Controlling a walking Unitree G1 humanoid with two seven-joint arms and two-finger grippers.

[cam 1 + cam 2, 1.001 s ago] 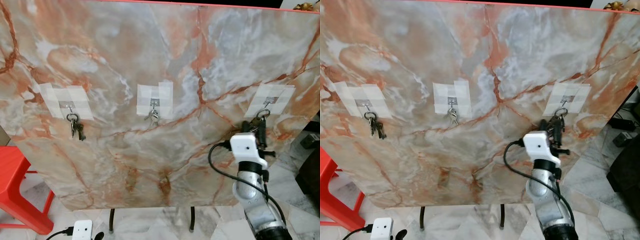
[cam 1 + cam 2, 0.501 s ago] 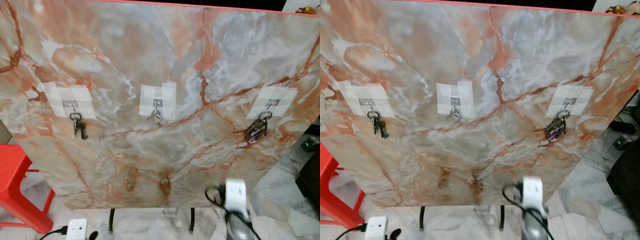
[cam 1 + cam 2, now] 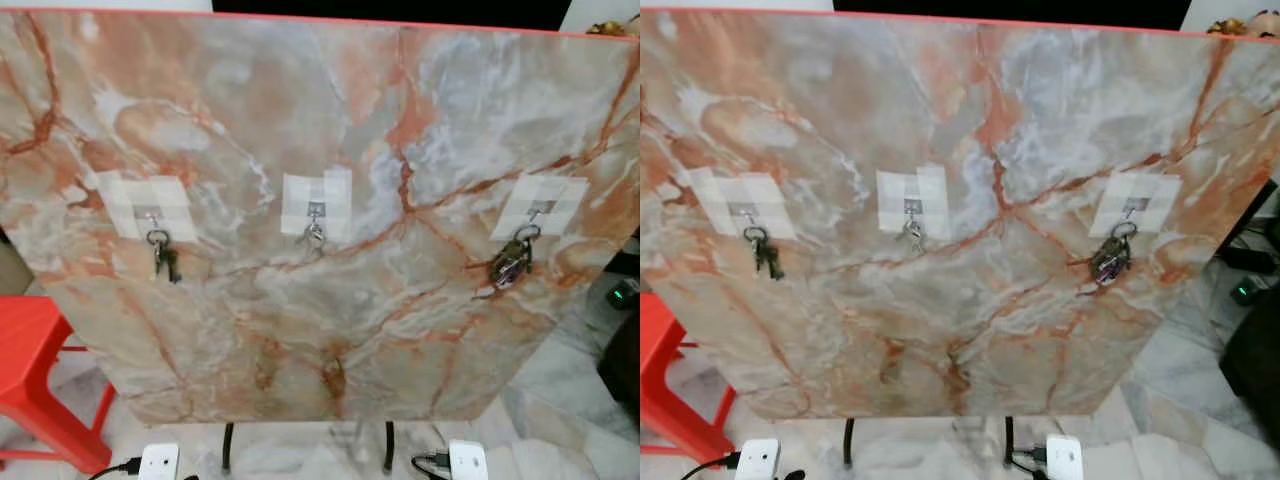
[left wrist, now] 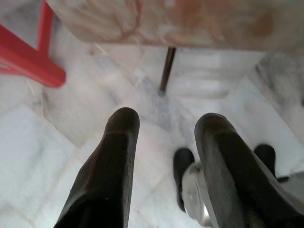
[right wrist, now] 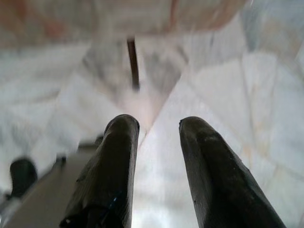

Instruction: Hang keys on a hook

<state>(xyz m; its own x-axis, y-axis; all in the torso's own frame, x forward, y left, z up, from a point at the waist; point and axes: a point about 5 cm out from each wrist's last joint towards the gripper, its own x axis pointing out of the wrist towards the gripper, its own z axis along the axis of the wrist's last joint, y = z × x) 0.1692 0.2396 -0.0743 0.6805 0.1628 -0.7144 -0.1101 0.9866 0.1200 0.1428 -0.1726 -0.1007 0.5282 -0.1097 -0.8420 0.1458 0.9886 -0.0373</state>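
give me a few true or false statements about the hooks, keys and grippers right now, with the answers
1. Each of the three taped hooks on the marble board has keys hanging from it. True: left keys, middle keys, right keys.
2. The right gripper is clamped on the right keys. False: its fingers are apart with nothing between them, pointing at the floor.
3. The left gripper is open and holds nothing. True.
4. The red stool stands to the robot's right of the board. False: it stands at the left.
5. The right keys lie on the floor. False: they hang from the right hook.
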